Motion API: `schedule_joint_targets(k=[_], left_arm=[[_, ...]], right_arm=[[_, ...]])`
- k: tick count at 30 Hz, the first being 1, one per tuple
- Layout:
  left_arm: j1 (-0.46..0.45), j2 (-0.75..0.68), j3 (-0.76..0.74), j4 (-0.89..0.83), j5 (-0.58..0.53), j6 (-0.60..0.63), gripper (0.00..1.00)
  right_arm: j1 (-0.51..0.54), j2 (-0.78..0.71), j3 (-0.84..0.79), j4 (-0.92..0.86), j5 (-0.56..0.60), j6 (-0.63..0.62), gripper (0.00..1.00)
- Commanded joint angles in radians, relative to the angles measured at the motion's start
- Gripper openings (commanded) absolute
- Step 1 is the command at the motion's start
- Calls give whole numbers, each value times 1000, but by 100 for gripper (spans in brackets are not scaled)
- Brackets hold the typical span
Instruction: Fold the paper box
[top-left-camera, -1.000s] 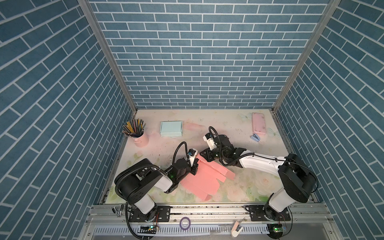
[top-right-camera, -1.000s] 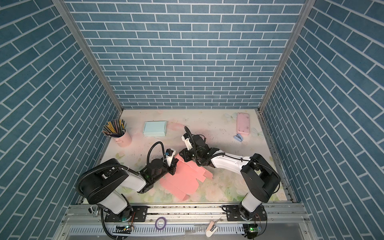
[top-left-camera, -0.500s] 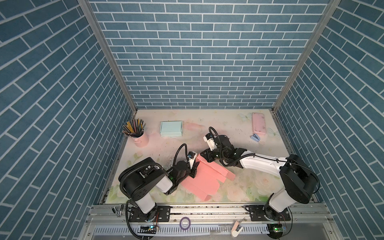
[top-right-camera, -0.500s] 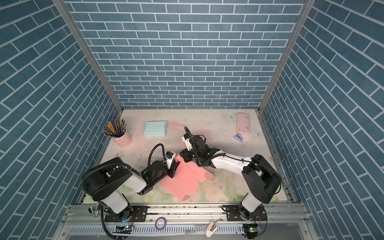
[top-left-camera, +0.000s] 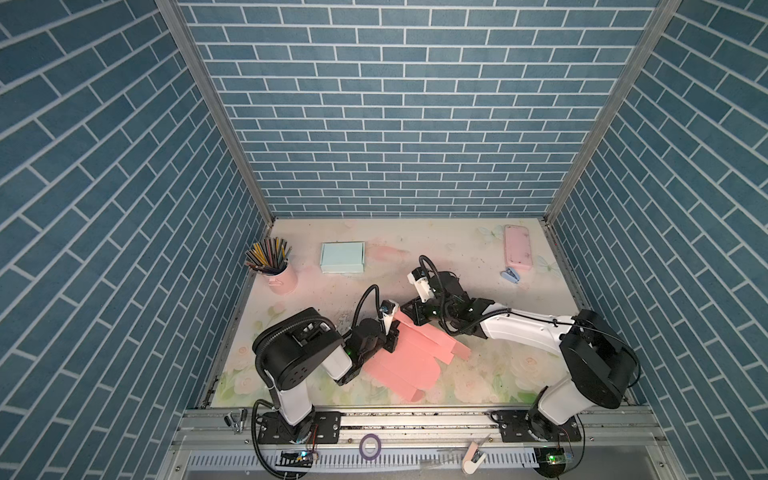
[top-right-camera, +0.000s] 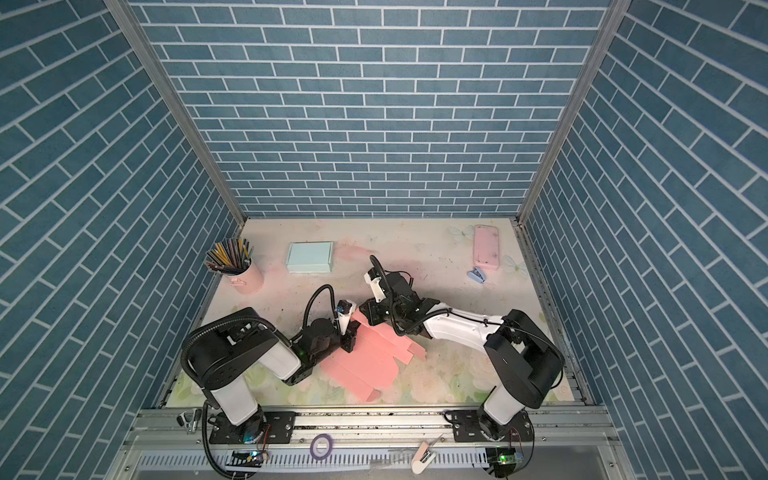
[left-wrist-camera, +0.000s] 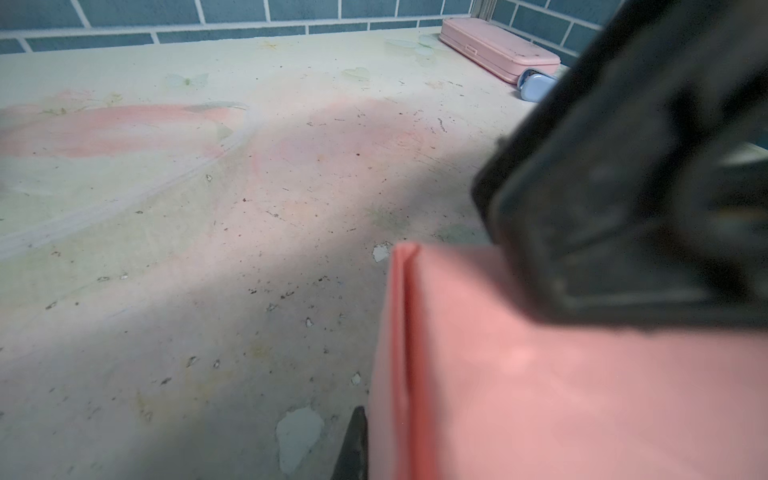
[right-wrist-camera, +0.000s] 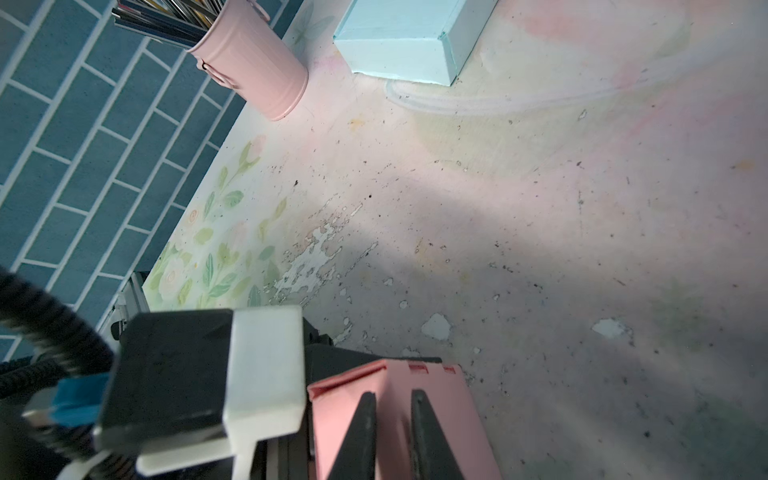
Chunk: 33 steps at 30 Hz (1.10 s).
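The pink paper box (top-left-camera: 403, 361) lies as a partly folded sheet on the table's front middle in both top views (top-right-camera: 365, 365). My left gripper (top-left-camera: 392, 334) sits low at the sheet's left edge. In the left wrist view one dark fingertip (left-wrist-camera: 355, 440) shows beside the paper's folded edge (left-wrist-camera: 401, 332), and the other finger is hidden behind the paper. My right gripper (top-left-camera: 409, 313) is at the sheet's far corner. In the right wrist view its fingers (right-wrist-camera: 361, 432) stand nearly together on a raised pink crease (right-wrist-camera: 392, 415).
A pink cup of pencils (top-left-camera: 276, 274) stands at the back left, with a light blue box (top-left-camera: 342, 257) beside it. A pink case (top-left-camera: 517, 253) and a small blue stapler (top-left-camera: 512, 274) lie at the back right. Blue brick walls close three sides.
My left gripper has shifted slightly along the sheet's left edge and closed on it again. The right gripper has stayed at the far corner, its jaws a little closer together.
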<state>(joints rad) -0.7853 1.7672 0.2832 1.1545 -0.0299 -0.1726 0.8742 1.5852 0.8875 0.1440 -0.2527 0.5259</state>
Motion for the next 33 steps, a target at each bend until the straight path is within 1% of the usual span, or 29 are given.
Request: schedule_joint_targets(k=[1, 3, 6, 7, 10, 14, 15, 17, 18, 20, 21, 24, 25, 26, 31, 33], left_arm=[[-5, 11, 9, 30, -16, -11, 4], [-5, 6, -1, 34, -29, -11, 5], [-5, 1, -6, 34, -38, -11, 16], [-5, 2, -8, 35, -36, -11, 17], [-5, 8, -7, 33, -35, -15, 18], [-5, 6, -24, 32, -32, -28, 18], [-5, 5, -33, 35, -32, -31, 16], [-5, -2, -45, 35, -37, -33, 6], [-5, -8, -44, 29, -37, -32, 5], [-6, -12, -41, 19, -30, -30, 5], [-6, -14, -45, 25, -28, -30, 7], [-6, -20, -59, 52, -16, -33, 27], [-6, -26, -62, 52, -11, -34, 27], [-6, -33, -65, 46, -11, -32, 27], [-6, -69, -71, 47, 0, -24, 14], [-6, -99, -76, 44, 10, -27, 13]], right_arm=[[8, -18, -35, -63, 24, 37, 17], [12, -21, -41, -59, 27, 46, 16], [23, -24, -43, -54, 37, 51, 16], [26, -24, -44, -54, 41, 51, 16], [28, -25, -46, -54, 50, 52, 15], [30, -34, -53, -53, 65, 54, 15], [31, -36, -54, -53, 67, 54, 15], [34, -39, -57, -52, 73, 52, 15], [34, -40, -59, -53, 75, 51, 15], [36, -37, -61, -52, 75, 49, 15], [37, -37, -61, -53, 73, 49, 14], [38, -45, -64, -55, 76, 49, 14], [38, -50, -64, -55, 78, 48, 14], [39, -54, -64, -59, 79, 46, 14], [41, -71, -56, -72, 81, 39, 14], [51, -102, -43, -106, 107, 16, 15]])
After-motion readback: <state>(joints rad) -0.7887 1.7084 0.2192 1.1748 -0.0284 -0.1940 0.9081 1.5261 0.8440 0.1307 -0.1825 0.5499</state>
